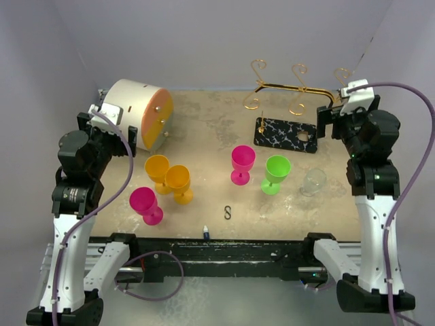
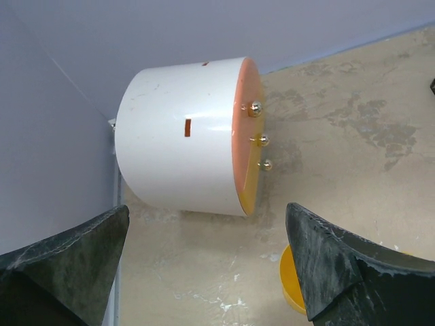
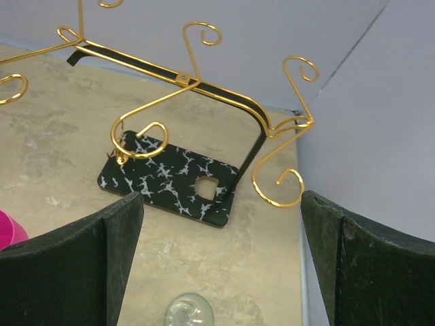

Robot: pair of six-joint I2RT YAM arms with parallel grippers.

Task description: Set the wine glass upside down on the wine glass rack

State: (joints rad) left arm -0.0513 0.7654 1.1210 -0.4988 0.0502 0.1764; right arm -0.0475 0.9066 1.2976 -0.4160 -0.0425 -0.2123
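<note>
Top view: the rack (image 1: 284, 133) stands on the surface (image 1: 204, 146). The clear wine glass (image 1: 314, 181) sits apart from the rack, on its near right side. A green cup (image 1: 277, 173) and a pink cup (image 1: 242, 164) stand near-left of the rack, and a white drum (image 1: 139, 112) lies well to its left.

Left wrist view: the left jaws are spread wide and empty, facing the drum (image 2: 183, 142).

Right wrist view: the right jaws are spread wide, holding nothing. The rack (image 3: 170, 183) is ahead of them, the glass (image 3: 189, 312) just nearer than its base.
</note>
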